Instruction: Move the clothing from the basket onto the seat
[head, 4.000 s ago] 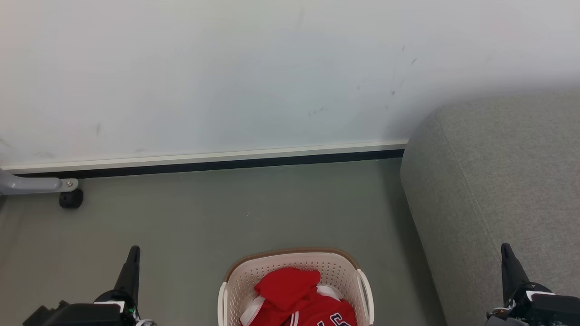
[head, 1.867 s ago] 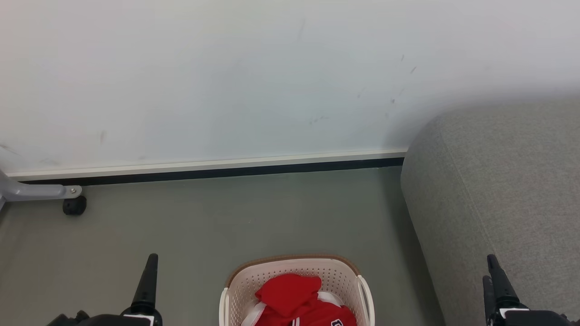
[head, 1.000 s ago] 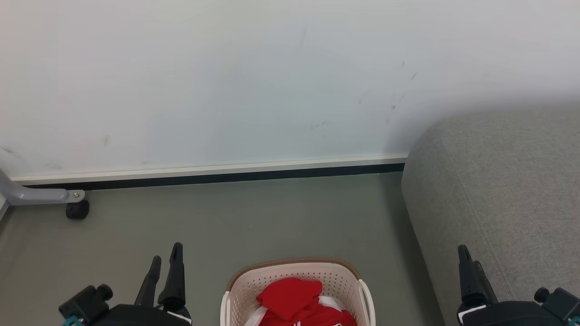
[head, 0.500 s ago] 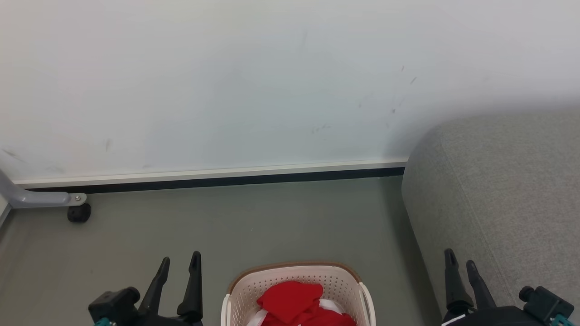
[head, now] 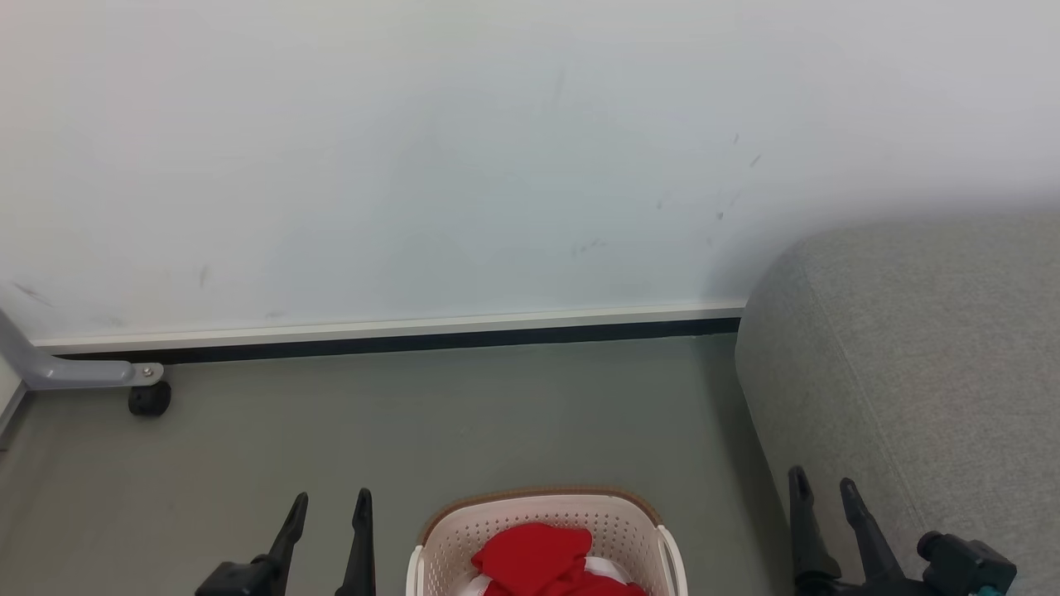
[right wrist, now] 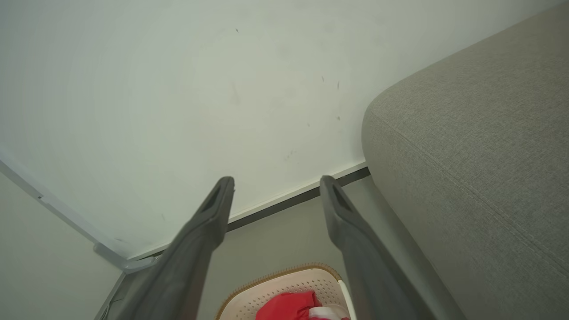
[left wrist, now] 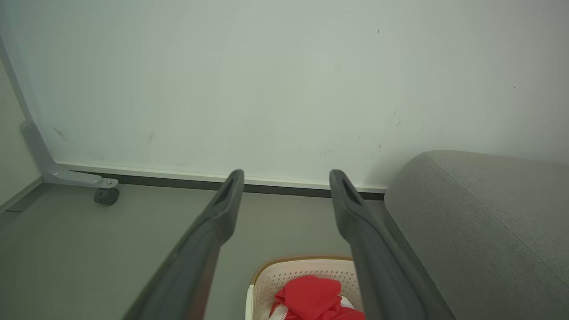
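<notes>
The clothing [head: 538,559] lies bunched inside the basket [head: 540,497]: red fabric with a strip of white trim showing at its lower edge. Only the far part of the basket is visible in the head view; its brown rim curves across the top, and a cream side handle shows on its right. The basket stands on the grey floor [head: 464,414], at the bottom centre of the head view.

The seat [head: 927,348] rises to the right of the basket, near it but separated by a strip of bare floor. Its rounded corner edge faces the basket, and its upper surface carries nothing.

The left gripper [head: 331,495] is positioned just left of the basket, jaws released and holding nothing, fingers pointing toward the wall [head: 414,165]. The right gripper [head: 822,478] is positioned right of the basket, against the seat's near side in the head view, jaws likewise released and empty.

Open floor extends from the basket to the dark baseboard [head: 397,338]. A grey metal leg with a black caster [head: 150,400] stands at the far left, well apart from the basket.
</notes>
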You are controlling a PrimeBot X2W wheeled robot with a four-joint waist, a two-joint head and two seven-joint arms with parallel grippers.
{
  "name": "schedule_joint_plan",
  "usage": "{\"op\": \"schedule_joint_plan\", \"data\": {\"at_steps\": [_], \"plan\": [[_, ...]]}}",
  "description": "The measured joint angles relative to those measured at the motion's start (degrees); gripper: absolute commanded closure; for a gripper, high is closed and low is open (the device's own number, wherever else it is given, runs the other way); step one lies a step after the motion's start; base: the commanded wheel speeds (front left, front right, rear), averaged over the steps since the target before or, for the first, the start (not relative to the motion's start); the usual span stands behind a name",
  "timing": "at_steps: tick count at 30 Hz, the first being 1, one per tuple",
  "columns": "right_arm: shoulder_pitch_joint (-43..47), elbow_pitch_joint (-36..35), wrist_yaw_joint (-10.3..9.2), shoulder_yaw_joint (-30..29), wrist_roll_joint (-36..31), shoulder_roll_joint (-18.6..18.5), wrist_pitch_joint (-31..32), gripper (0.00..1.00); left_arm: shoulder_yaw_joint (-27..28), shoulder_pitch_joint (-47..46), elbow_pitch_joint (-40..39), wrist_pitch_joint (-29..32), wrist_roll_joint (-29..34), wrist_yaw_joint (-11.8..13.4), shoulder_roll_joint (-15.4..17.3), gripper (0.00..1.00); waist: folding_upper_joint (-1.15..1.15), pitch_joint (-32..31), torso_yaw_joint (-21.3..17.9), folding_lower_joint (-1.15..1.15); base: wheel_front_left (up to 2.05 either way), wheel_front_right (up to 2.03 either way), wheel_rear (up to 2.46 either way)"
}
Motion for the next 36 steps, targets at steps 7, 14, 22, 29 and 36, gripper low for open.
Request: {"op": "schedule_joint_plan", "data": {"at_steps": [7,14,22,29,36], "plan": [[1.0,-0.7,-0.89,1.5,-5.3,-0.3,-1.5,0.0,-0.4,0.9,0.5,-1.7,5.1,0.8,0.0,0.0,0.0,-0.7,0.0,0.0,0.0,0.0,0.0],[2.1,-1.3,-1.96,2.8,-10.0,-0.9,-2.8,0.0,-0.8,1.0,0.6,-3.1,10.8,1.8,0.0,0.0,0.0,-1.2,0.1,0.0,0.0,0.0,0.0],[3.1,-1.5,-2.85,4.0,-14.0,-1.0,-4.1,0.0,-1.6,2.2,0.5,-4.3,15.1,2.8,0.0,0.0,0.0,-1.5,0.1,0.0,0.0,0.0,0.0],[3.3,-1.2,-3.01,4.0,-14.0,-1.0,-4.1,0.0,-0.9,2.3,1.0,-4.3,14.7,2.8,-0.1,0.0,0.0,-1.2,0.2,0.0,0.0,0.0,0.0],[3.2,-0.8,-3.01,4.0,-14.0,-1.0,-4.1,0.0,-0.6,2.3,1.5,-4.2,14.3,2.8,-0.1,0.0,0.0,-0.9,0.1,0.0,0.0,0.0,0.0]]}}
